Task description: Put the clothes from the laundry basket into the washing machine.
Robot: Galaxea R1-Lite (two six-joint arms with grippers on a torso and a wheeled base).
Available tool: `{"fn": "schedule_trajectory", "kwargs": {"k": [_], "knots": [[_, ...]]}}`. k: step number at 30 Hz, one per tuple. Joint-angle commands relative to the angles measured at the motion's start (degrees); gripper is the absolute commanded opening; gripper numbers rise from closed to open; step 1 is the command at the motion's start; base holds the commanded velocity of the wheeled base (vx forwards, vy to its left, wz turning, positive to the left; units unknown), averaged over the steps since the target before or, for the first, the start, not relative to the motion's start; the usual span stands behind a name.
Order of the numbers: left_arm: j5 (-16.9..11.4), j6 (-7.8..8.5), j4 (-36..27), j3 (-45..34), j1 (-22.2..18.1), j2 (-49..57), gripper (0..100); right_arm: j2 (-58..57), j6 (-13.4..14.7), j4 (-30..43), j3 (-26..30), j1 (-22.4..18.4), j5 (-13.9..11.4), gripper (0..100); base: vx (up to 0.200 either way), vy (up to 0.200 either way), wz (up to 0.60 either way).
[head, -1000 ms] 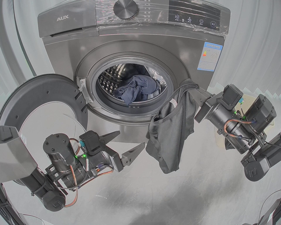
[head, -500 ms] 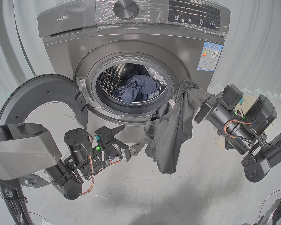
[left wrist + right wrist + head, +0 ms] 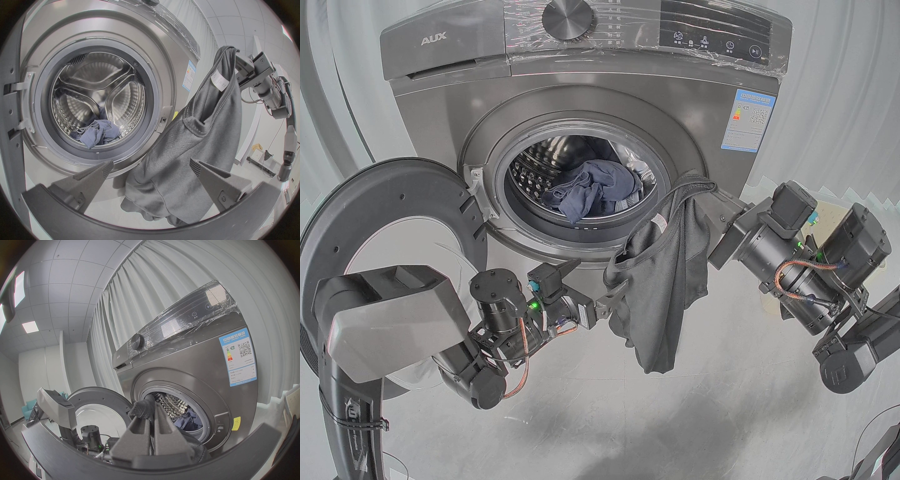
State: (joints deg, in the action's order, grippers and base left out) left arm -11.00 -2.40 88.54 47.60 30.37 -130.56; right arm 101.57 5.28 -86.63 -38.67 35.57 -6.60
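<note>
Since a second ago, the left gripper (image 3: 600, 275) has come down from beside the open door (image 3: 394, 200) to the edge of the dark grey garment (image 3: 662, 275).

Head view: the garment hangs from the right gripper (image 3: 717, 194), which is clamped on its top edge, just right of the washing machine (image 3: 700, 119) opening. Blue clothes (image 3: 594, 187) lie in the drum (image 3: 550, 162).

Left wrist view: the left gripper's fingers (image 3: 93, 178) stand wide apart, with the garment (image 3: 200, 134) hanging just beyond them.

Right wrist view: the right gripper's fingers (image 3: 168, 433) press together on the dark fabric.
</note>
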Motion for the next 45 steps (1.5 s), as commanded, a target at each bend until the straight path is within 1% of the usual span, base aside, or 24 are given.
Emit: {"fn": "schedule_trajectory", "kwargs": {"k": [1, 11, 26, 27, 32, 40, 43, 45], "knots": [[0.3, 0.47, 0.1, 3.2, 0.0, -3.1, 100, 0.0, 0.0, 0.0, 0.1, 0.3, 0.0, 0, 0.000, 0.000, 0.00], [0.0, 0.64, -0.1, 7.9, 0.0, -3.8, 100, 0.4, 0.1, 0.0, 0.3, 0.7, 0.2, 0, 0.000, 0.000, 0.00], [-0.4, 1.00, -0.1, 11.2, 0.6, -5.3, 100, 0.6, 0.1, -0.1, 0.4, 0.7, 0.0, 0, 0.000, 0.000, 0.00], [-0.4, 1.08, -0.1, 11.3, 0.6, -5.3, 0, 0.6, 0.1, -0.1, 0.4, 0.7, 0.0, 0, 0.000, 0.000, 0.00], [-0.3, 1.17, -0.2, 12.8, 0.8, -5.3, 0, 0.9, 0.1, -0.1, 0.4, 0.6, 0.0, 0, 0.000, 0.000, 0.00], [0.2, 1.26, 0.2, 11.5, 0.0, -3.4, 0, 0.9, 0.1, -0.1, 0.6, 0.3, -0.1, 0, 0.000, 0.000, 0.00], [0.4, 1.70, 0.2, 7.3, -0.8, 0.3, 0, 0.9, 0.1, -0.1, 1.2, 0.2, -0.2, 0, 0.000, 0.000, 0.00], [0.4, 1.70, 0.2, 4.6, -1.2, 3.0, 0, 0.9, 0.1, -0.1, 1.3, 0.1, -0.2, 0, 0.000, 0.000, 0.00]]}}
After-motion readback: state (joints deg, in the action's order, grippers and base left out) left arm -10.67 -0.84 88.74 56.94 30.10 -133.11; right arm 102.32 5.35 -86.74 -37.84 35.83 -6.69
